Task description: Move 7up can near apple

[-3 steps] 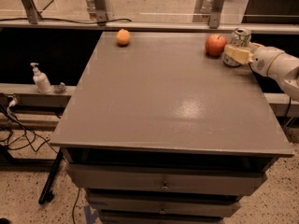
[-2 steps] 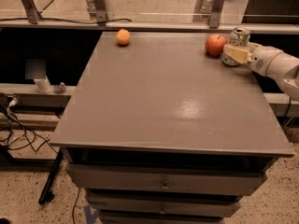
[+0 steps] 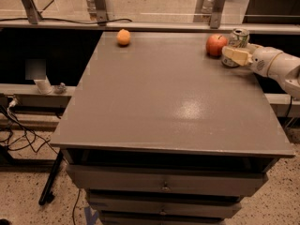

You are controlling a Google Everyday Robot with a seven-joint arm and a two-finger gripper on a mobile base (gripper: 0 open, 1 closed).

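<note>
A grey bench point(image 3: 154, 102) holds a red apple point(image 3: 216, 45) near its 1 o'clock corner. The 7up can point(image 3: 239, 37) stands upright just beside the apple, at its 3 o'clock. The gripper point(image 3: 231, 56), reaching in from 3 o'clock, crosses the can's lower front; whether it clamps the can, I cannot tell.

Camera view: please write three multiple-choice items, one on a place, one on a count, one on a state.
1. Where is the silver-white aluminium 7up can? A. right of the round red apple B. near left corner C. in a drawer
2. How many fruits are on the grey table? A. one B. two C. four
3. The can is: A. upright B. on its side C. upside down
1 A: beside the apple, the cream gripper at it. 2 B: apple and small orange fruit. 3 A: its top faces up.
</note>
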